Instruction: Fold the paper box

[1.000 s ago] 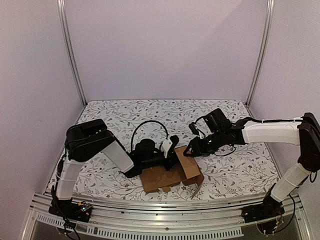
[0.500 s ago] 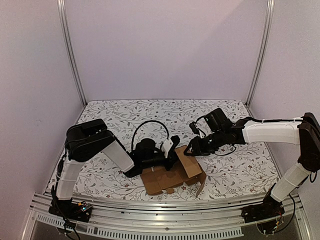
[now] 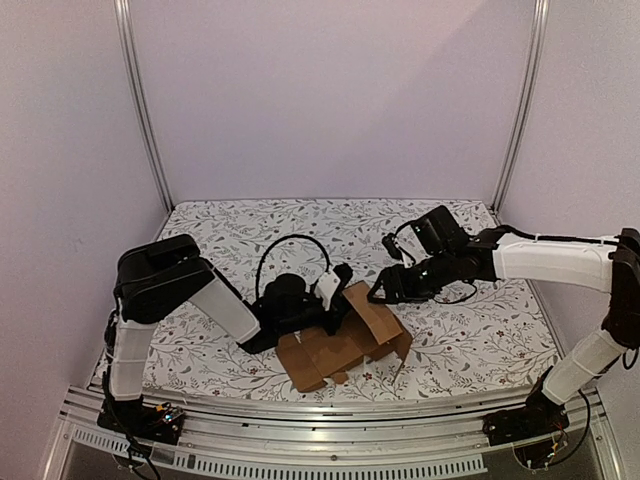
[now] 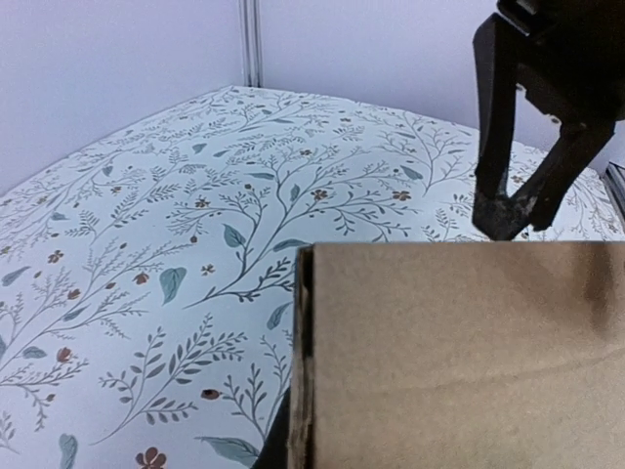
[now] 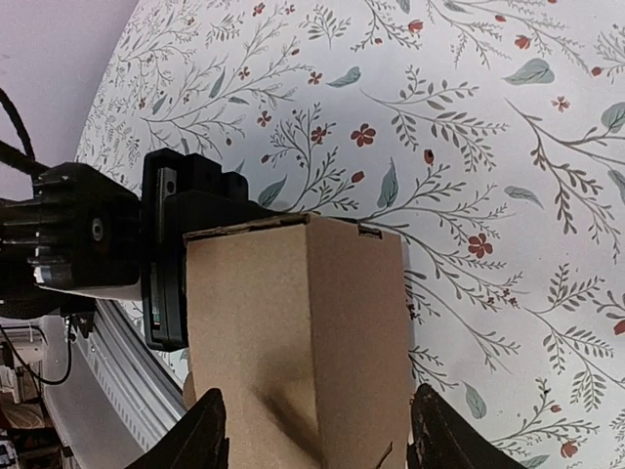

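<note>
The paper box (image 3: 345, 345) is a brown cardboard piece, partly folded, with a raised wall at its far right and flat flaps toward the near edge. My left gripper (image 3: 333, 297) is shut on the raised wall's far-left edge. In the left wrist view the cardboard (image 4: 469, 352) fills the lower right, and one dark finger (image 4: 276, 447) shows beside its edge. My right gripper (image 3: 378, 293) is open. Its fingers (image 5: 210, 430) are at the folded wall's far side. The left gripper's black body (image 5: 166, 254) sits behind the wall.
The table has a floral cloth (image 3: 250, 240), with metal posts (image 3: 140, 100) at the back corners and a rail (image 3: 300, 410) along the near edge. A black cable (image 3: 290, 250) loops over the left wrist. The right gripper's fingers (image 4: 508, 195) stand just beyond the cardboard.
My left arm has moved slightly up and turned the box a little, but its flat flaps still point toward the near edge. My right gripper has opened wider and shifted slightly back.
</note>
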